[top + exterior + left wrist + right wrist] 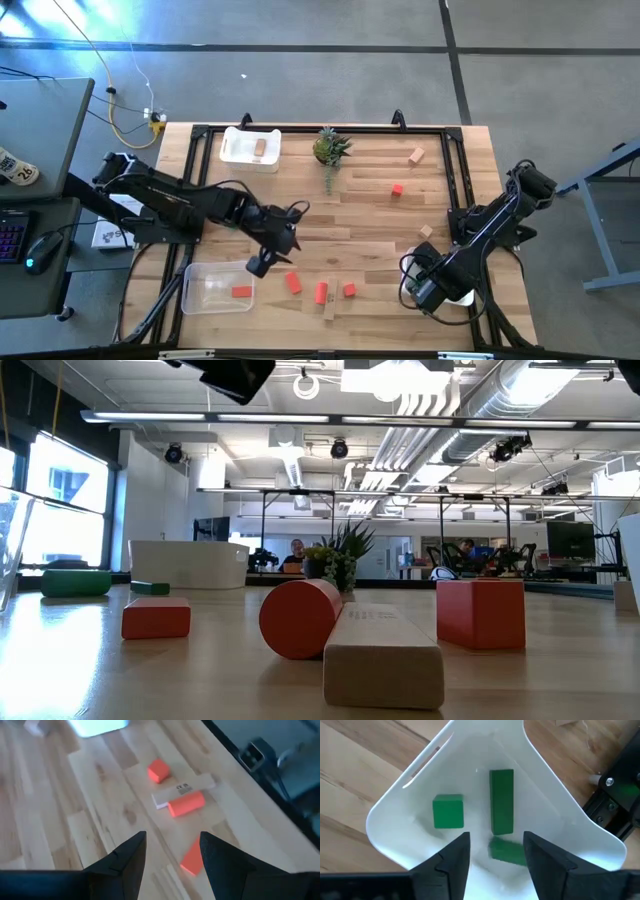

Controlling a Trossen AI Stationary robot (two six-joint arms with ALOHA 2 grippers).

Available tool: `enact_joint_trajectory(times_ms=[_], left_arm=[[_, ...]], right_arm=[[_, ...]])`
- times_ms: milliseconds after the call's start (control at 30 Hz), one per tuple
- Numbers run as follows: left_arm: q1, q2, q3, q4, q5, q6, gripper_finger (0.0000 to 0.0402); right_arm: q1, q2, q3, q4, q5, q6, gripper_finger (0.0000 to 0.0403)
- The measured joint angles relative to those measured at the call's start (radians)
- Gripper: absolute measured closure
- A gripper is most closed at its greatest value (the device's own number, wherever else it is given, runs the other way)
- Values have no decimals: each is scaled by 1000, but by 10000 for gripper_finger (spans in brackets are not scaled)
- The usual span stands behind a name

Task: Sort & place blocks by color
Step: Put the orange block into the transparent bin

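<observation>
The potted plant [330, 148] is your landmark.

Left gripper [170, 852]: fingers apart, empty, hovering in front of the plant above a red bar [193, 858]. A red cylinder [186, 803], a tan bar [182, 789] and a red cube [158, 770] lie just beyond it.

Right gripper [492, 851]: fingers apart, holding nothing, over the white bin [555, 810] at the near right corner of the table [370, 225]. Three green blocks [501, 800] lie inside.

Handling, judged: the blocks look light, rigid and smooth. Take the red bar across its narrow width, at mid-length. Expect the cylinder to roll if nudged.
</observation>
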Motion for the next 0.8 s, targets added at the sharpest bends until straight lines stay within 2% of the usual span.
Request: enact_joint_trajectory(times_ms=[167, 367, 800], left_arm=[[-40, 1, 0, 3, -26, 169, 229], [-58, 34, 0, 8, -5, 287, 229], [-99, 265, -2, 40, 2, 272, 229]], right_arm=[[-12, 0, 0, 3, 1, 0, 231], [-45, 0, 0, 5, 12, 0, 231], [-71, 1, 0, 21, 19, -2, 231]])
